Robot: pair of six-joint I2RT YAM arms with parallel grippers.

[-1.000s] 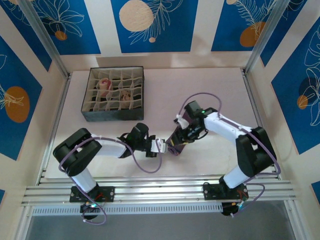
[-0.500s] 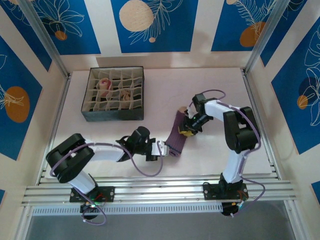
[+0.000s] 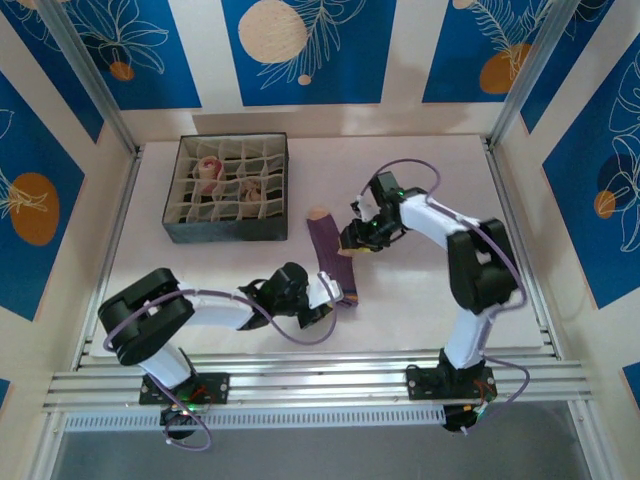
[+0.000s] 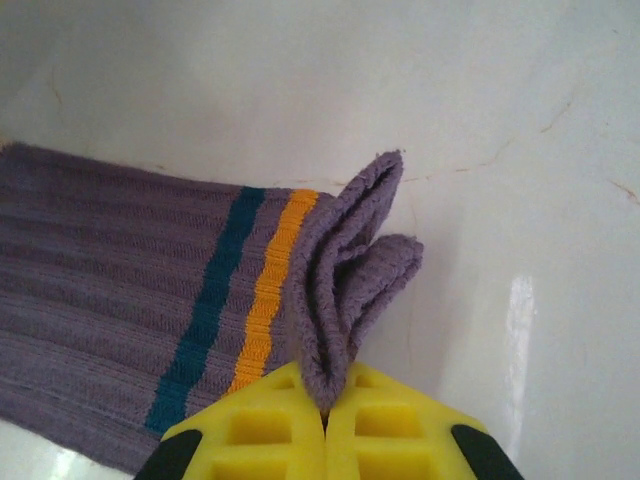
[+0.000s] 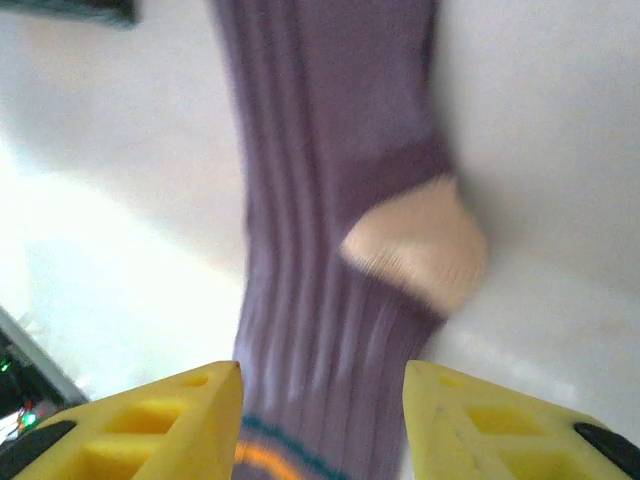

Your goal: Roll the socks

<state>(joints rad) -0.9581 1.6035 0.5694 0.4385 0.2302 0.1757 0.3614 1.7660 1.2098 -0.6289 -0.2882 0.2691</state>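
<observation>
Nearest us, the left gripper (image 4: 323, 408) is clamped on the folded cuff of the purple sock (image 4: 130, 290). Its yellow fingers are pressed together over a pinch of ribbed fabric just past the teal and orange bands. From there the sock runs flat along the table (image 3: 430, 170) away from the arms, with its tan toe at the far end. No turn of a roll has formed, so we judge this one barely begun. Near the sock's middle the right gripper (image 5: 320, 395) hangs with jaws apart, holding nothing, and the ribbed leg and tan heel lie beneath it. Farther back on the left, the dark divided box (image 3: 225, 230) carries two pinkish bundles (image 3: 208, 168) in its cells, which we take for socks already rolled and stowed. That leaves the purple sock to roll and, we think, to put in the box.
</observation>
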